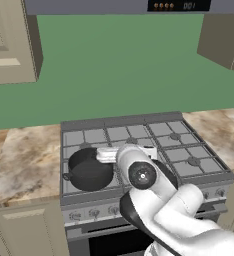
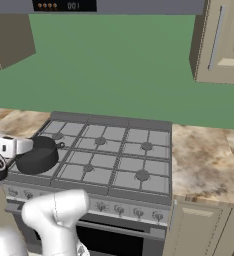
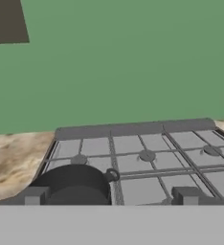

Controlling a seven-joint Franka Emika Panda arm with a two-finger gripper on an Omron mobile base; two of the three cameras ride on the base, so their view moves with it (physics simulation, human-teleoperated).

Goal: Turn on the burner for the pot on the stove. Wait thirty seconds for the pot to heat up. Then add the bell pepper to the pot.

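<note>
The gripper hung over the front left part of the stove, its two dark fingertips spread wide apart with nothing between them. Seen along the hand, the pot sat just ahead of and below the fingers, nearer the left one, with one small side handle poking out toward the gap between them. The rest of the stove's grey grates stretched away in front of the hand and off to its right, and beyond them rose the green wall. In the left base view the hand's white body reached over the far right rim of the pot, which stood on the front left burner, round, dark and open at the top. From the right base view the same hand showed at the pot's left edge, apparently just above it; whether it touched the rim could not be told. The knob row ran along the stove's front below and behind the hand, and marbled counter lay to the hand's left, past the pot.
</note>
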